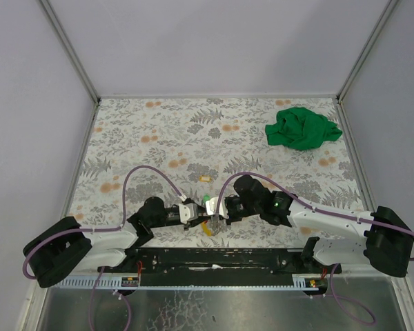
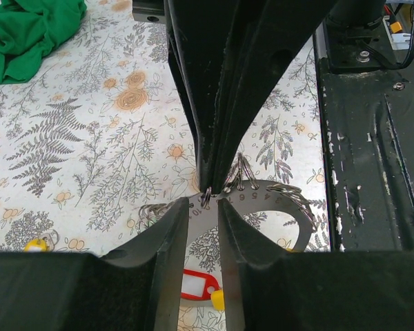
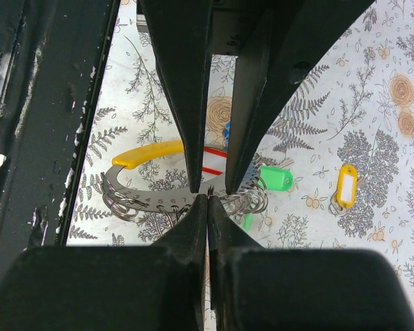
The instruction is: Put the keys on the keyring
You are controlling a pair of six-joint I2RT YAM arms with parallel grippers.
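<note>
Holding the keyring (image 3: 143, 198) low over the table near the arm bases, between both grippers. The right gripper (image 3: 208, 200) has its jaws pinched tight on the ring's metal band. The left gripper (image 2: 203, 210) sits astride the band with its jaws a little apart, and I can't tell if it bears on the metal. The green key (image 3: 276, 178) lies against the small loops; whether it's attached is unclear. The yellow key (image 3: 346, 185) lies loose on the table, well apart from the ring. The step looks like steadying the ring for threading. Next probably needs one gripper freed to fetch the yellow key while the other keeps hold of the ring.
</note>
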